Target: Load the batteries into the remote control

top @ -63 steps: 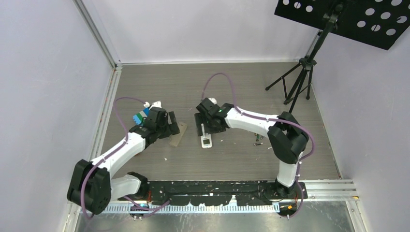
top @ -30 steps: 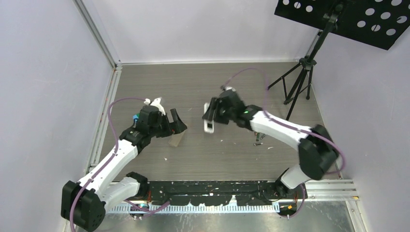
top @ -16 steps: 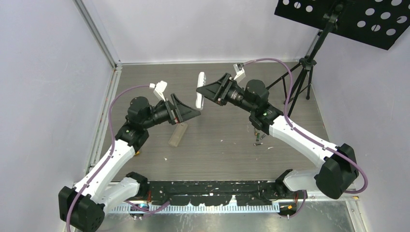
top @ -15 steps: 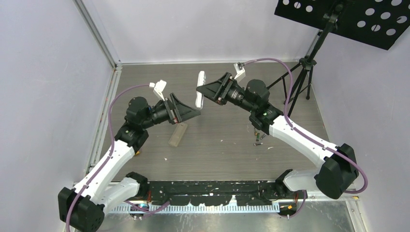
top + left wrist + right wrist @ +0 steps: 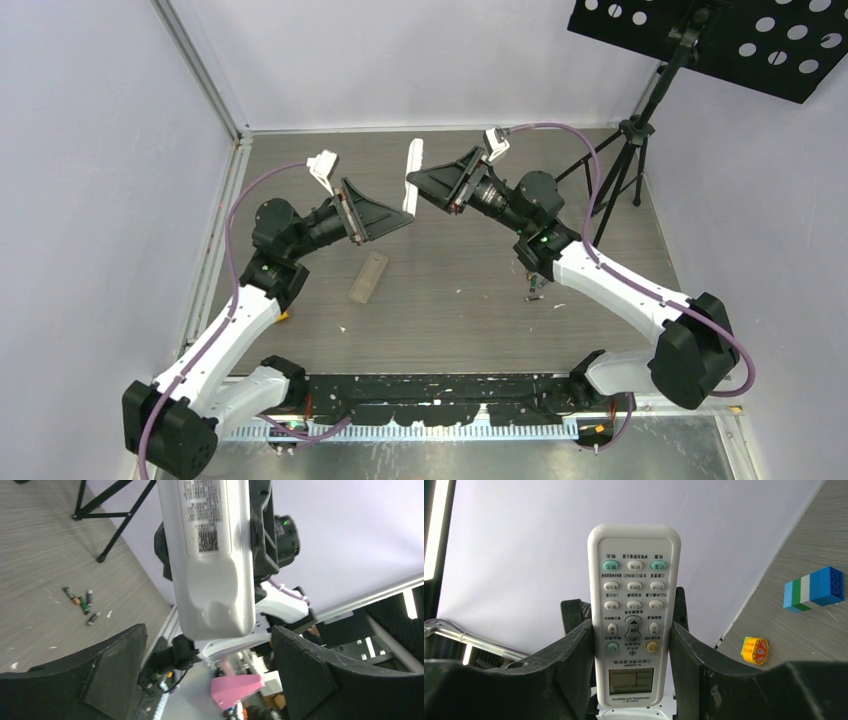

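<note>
The white remote control [image 5: 411, 176] is held upright in the air by my right gripper [image 5: 420, 183], which is shut on its lower part. In the right wrist view the remote's face [image 5: 634, 605], with buttons and a small screen, sits between the fingers [image 5: 574, 665]. My left gripper [image 5: 400, 213] is open and faces it. In the left wrist view the remote's back [image 5: 210, 555] shows a printed label, and its end hangs between the spread fingers [image 5: 117, 662] without touching. The batteries [image 5: 535, 285] lie on the floor, also seen in the left wrist view [image 5: 80, 602].
A translucent grey-tan bar [image 5: 368, 276] lies on the floor below the left gripper. A black stand's tripod [image 5: 620, 170] stands at the back right. A blue-green-white brick stack [image 5: 814, 589] and a yellow toy piece [image 5: 755, 650] lie on the floor.
My right gripper picked the remote off the floor, lifted it and turned it upright. My left gripper rose from beside the bar and now faces the remote closely.
</note>
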Robot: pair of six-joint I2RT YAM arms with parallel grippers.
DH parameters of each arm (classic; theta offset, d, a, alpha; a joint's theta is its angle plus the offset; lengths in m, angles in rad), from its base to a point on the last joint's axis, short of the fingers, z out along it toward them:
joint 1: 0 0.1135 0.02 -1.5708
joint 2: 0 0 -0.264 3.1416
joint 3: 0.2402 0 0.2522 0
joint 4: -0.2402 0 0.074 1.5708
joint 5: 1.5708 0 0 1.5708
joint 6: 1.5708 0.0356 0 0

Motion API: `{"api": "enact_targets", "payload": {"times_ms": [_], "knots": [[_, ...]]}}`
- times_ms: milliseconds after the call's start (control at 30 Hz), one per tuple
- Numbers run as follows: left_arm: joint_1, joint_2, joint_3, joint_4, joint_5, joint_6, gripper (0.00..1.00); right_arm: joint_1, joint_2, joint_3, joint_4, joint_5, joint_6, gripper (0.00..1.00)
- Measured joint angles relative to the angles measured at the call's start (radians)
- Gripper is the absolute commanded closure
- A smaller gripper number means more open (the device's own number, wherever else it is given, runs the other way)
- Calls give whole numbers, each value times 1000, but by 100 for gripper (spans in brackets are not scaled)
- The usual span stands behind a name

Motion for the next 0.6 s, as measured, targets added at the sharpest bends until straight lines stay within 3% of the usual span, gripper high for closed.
{"api": "enact_targets", "payload": {"times_ms": [367, 467, 600], "knots": [[0, 101, -8, 219, 10, -190, 42, 0, 50, -40, 140, -10, 70, 65], [0, 118, -8, 236, 23, -195, 57, 0, 56, -40, 169, -13, 77, 65], [0, 135, -8, 249, 40, -185, 87, -2, 62, -43, 176, -15, 74, 64]]}}
